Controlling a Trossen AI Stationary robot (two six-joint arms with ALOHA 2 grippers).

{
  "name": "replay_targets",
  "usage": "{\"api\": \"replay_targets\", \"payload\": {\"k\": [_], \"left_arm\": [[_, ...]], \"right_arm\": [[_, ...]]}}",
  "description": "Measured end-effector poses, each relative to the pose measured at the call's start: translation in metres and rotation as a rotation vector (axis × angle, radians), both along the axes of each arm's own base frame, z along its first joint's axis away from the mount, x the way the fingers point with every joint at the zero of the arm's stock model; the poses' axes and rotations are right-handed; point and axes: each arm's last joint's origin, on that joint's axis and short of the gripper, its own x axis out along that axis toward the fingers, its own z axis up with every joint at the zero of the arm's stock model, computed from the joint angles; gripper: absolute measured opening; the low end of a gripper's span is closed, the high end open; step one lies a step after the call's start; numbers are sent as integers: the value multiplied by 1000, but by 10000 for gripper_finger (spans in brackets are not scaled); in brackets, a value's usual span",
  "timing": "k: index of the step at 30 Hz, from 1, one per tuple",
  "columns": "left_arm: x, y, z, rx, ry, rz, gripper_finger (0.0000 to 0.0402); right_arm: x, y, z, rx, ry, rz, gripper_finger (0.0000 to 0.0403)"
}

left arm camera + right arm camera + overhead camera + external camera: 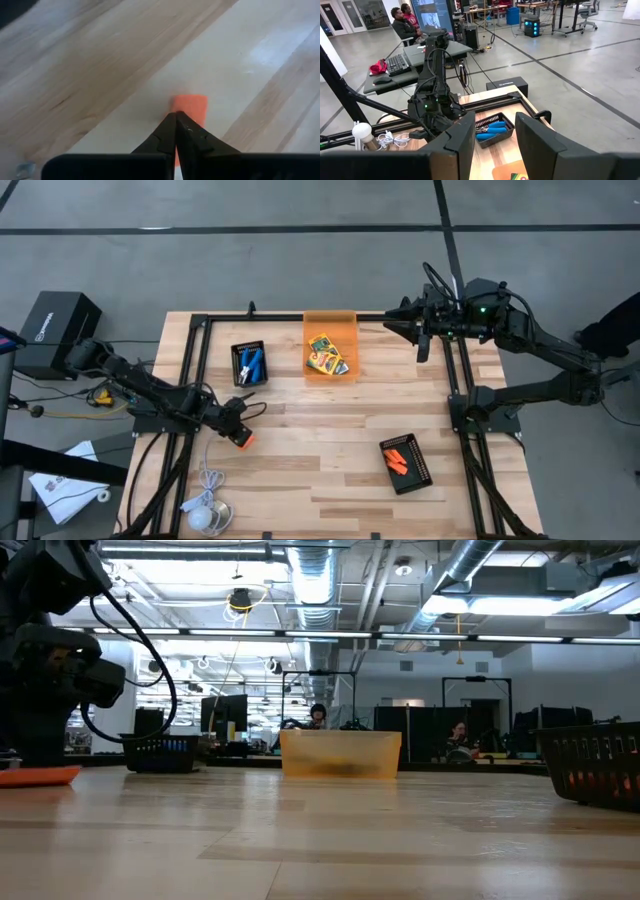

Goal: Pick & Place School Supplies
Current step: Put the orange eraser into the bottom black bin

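Orange piece (190, 106) under left pincer (175, 116).

table (320, 430): pale smooth wood | bin (331, 325): translucent orange, probably plastic | trays (409, 466): black mesh

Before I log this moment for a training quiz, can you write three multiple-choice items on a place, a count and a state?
1. Where do the yellow-and-green printed crayon boxes lie?
A. In the orange translucent plastic bin
B. Loose on the table
C. In a black tray

2. How many black rectangular mesh trays are on the light wooden table?
A. One
B. Two
C. Four

3. How does the left gripper stand?
A. Wide open above the bin
B. Shut, low over a short orange piece
C. Holding scissors

Key: 1 A, the high view shows them inside the bin. 2 B, one tray holds blue-handled tools, the other orange pieces. 3 B, its wrist view shows the fingertips together at the piece.
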Motion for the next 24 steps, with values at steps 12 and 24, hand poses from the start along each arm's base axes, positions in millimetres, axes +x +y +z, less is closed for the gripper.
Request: {"api": "replay_targets", "payload": {"k": [12,24], "left_arm": [[-7,1,-1,0,57,-13,0],[-11,4,10,8,16,-1,0]], "right_arm": [[0,0,0,-2,1,1,132],[0,0,0,-2,1,1,132]]}}
